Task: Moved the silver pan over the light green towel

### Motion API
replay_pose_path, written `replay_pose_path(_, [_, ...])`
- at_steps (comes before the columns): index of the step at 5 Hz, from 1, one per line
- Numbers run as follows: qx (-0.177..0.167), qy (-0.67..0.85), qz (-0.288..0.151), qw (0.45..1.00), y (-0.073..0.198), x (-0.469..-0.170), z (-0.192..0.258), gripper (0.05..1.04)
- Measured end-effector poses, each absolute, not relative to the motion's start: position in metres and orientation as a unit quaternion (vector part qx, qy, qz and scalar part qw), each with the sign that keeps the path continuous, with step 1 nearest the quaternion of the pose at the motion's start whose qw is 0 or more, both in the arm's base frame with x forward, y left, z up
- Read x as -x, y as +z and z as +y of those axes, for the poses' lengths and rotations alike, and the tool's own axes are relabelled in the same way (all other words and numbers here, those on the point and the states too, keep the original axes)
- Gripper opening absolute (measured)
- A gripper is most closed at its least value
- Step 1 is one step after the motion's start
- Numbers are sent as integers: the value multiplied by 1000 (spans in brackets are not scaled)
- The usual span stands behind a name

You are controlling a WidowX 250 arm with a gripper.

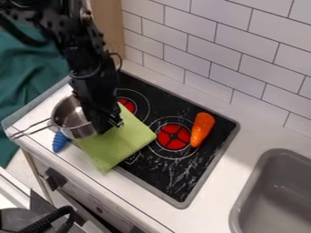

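The black gripper hangs down at the right rim of the silver pan, at the left of the stove. The pan is upright, its wire handle pointing left toward the counter's corner. Its right side overlaps the upper left part of the light green towel. The towel lies flat at a slant, partly on the black stovetop and partly on the white counter edge. The gripper hides part of the pan's right wall and the towel's upper left corner.
An orange carrot-like object lies on the stovetop beside the right red burner. A blue object sits just below the pan. The grey sink is at lower right, and a tiled wall stands behind.
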State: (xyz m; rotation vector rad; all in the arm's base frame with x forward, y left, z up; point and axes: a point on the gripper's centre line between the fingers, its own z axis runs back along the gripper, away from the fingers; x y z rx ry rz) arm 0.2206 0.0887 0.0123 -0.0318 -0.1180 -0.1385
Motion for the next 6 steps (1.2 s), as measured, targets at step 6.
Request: replay_pose_path(6, [30,-117,-50,991,-10,-223,53,86])
